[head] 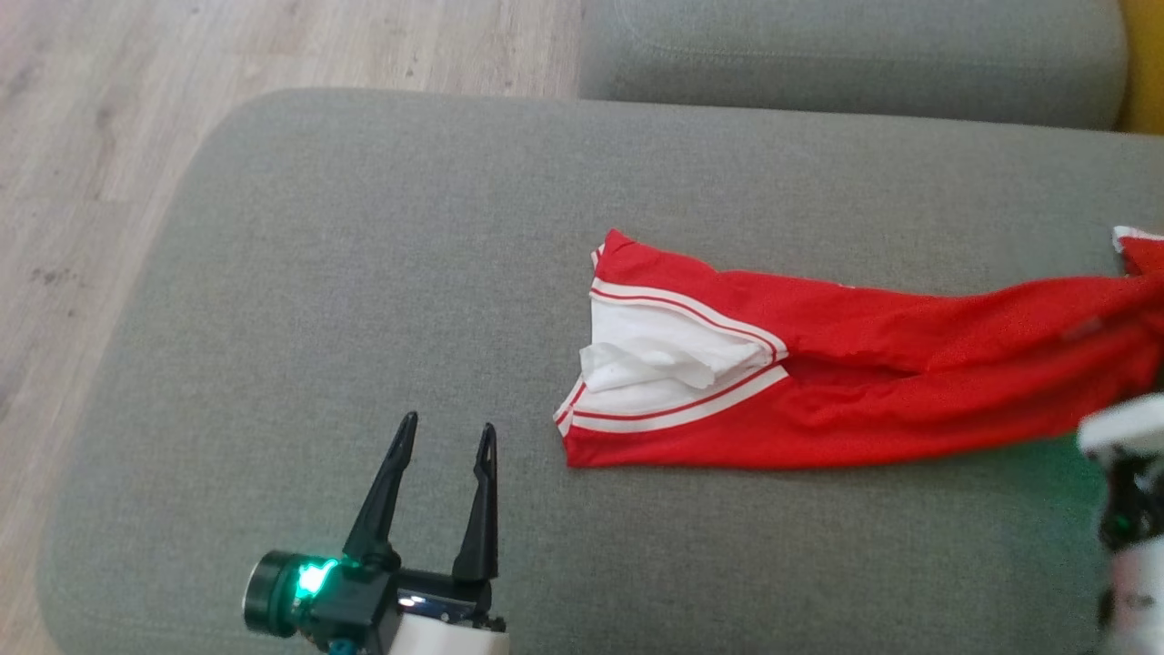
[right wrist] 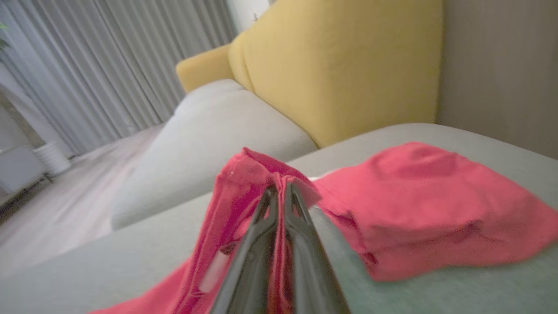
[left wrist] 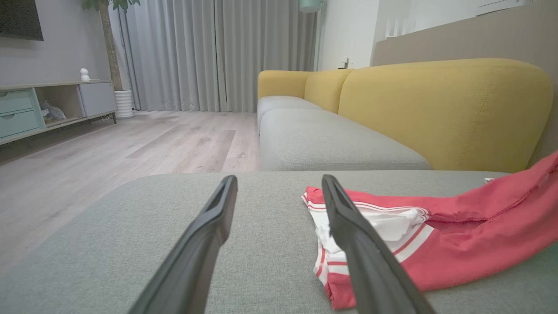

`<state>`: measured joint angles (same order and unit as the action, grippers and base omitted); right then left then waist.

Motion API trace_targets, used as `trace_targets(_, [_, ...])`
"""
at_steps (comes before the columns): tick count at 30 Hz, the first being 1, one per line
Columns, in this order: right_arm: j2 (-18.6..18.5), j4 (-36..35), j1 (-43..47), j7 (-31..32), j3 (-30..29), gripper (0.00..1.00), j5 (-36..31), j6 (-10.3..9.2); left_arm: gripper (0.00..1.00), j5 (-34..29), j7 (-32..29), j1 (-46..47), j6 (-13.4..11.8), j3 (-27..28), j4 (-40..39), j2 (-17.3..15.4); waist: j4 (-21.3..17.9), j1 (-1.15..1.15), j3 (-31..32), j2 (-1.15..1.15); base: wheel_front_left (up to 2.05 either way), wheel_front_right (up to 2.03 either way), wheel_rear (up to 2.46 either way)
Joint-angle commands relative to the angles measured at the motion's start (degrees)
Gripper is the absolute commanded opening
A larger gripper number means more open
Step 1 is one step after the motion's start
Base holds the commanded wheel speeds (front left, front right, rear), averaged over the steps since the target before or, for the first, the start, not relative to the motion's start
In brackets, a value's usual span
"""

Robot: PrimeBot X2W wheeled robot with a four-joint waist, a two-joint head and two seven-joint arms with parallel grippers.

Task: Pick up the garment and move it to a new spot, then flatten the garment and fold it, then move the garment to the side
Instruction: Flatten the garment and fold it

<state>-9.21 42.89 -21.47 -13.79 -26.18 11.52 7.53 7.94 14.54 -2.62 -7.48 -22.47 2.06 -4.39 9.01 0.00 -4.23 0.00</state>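
The right pincer [right wrist: 281, 191] is seen closed on a raised fold of the red garment [right wrist: 418, 209], with only a thin ridge of cloth pinched between its tips. The rest of the garment is spread on the grey cushion [head: 364, 273]. A bunched mass lies just beyond and to the right of those tips, and a long band trails down to their left. The left pincer [head: 448, 424] is held open and empty above the cushion, and the white-trimmed end [head: 673, 364] lies just to the right of its fingers, untouched.

A slip is judged the main risk: so little cloth is caught that the fold could be pulled free by the garment's own weight once it is lifted. With only one end held, the free end may be dragged across the cushion and twisted, which would make flattening harder. If the lift is carried past the cushion's edge, to the left of the left pincer, the trailing end could be dropped onto the floor [head: 91, 136].
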Motion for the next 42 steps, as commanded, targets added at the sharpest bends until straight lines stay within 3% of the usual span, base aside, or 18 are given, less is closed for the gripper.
trace_targets(1, [0.2,-4.6,-1.4,-0.2,3.6,0.00,1.6,-0.04,1.00,-0.5,0.5,0.8,0.3,2.0,-1.3,0.7,0.1,0.00,0.7,0.00,0.00,0.00,0.00])
trace_targets(8, [4.4,-23.8,1.5,5.0,15.1,0.00,6.0,-0.04,1.00,-1.0,0.5,0.2,1.2,2.3,-1.3,1.0,2.3,0.00,1.2,0.00,0.00,0.00,0.00])
trace_targets(12, [5.9,-29.9,2.4,8.1,22.0,0.00,7.2,-0.04,1.00,-1.2,0.5,0.4,1.6,2.4,-1.1,1.2,4.5,0.00,0.9,0.00,0.00,0.00,0.00])
trace_targets(16, [6.3,-30.7,2.6,9.6,28.1,0.00,8.4,-0.04,1.00,-1.2,0.5,0.9,1.8,2.1,-0.8,1.3,7.2,0.00,0.6,0.00,0.00,0.00,0.00])
trace_targets(17, [6.3,-29.9,2.9,9.4,31.3,0.00,10.0,-0.04,1.00,-1.1,0.5,1.1,1.9,1.9,-0.6,1.4,8.6,0.00,0.5,0.00,0.00,0.00,0.00])
trace_targets(26, [6.3,-22.2,1.9,7.7,42.7,0.00,14.0,-0.04,1.00,-0.8,0.5,1.6,1.7,1.5,-0.5,1.5,13.4,0.00,-1.1,0.00,0.00,0.00,0.00])
trace_targets(27, [6.3,-20.9,1.6,7.6,43.9,0.08,14.6,-0.04,1.00,-0.7,0.5,1.7,1.7,1.4,-0.5,1.5,13.7,0.00,-1.2,0.00,0.00,0.00,0.00])
trace_targets(28, [6.3,-19.7,1.3,7.7,45.3,0.59,15.1,-0.04,1.00,-0.6,0.5,1.9,1.7,1.3,-0.5,1.5,14.0,0.00,-1.4,0.00,0.00,0.00,0.00])
trace_targets(29, [6.3,-18.7,0.9,7.3,46.4,1.00,16.0,-0.04,1.00,-0.4,0.5,2.0,1.6,1.1,-0.5,1.5,14.2,0.00,-1.6,0.00,0.00,0.00,0.00])
trace_targets(37, [6.3,-19.5,-1.3,-0.1,50.5,1.00,26.0,-0.04,1.00,0.1,0.5,2.1,0.5,1.2,-0.6,1.5,11.9,0.00,-0.9,0.00,0.00,0.00,0.00])
trace_targets(42, [6.3,-21.5,-0.1,-1.0,46.5,1.00,23.0,-0.04,1.00,-0.1,0.5,1.2,0.3,2.4,-0.4,1.5,7.7,0.00,1.0,0.00,0.00,0.00,0.00])
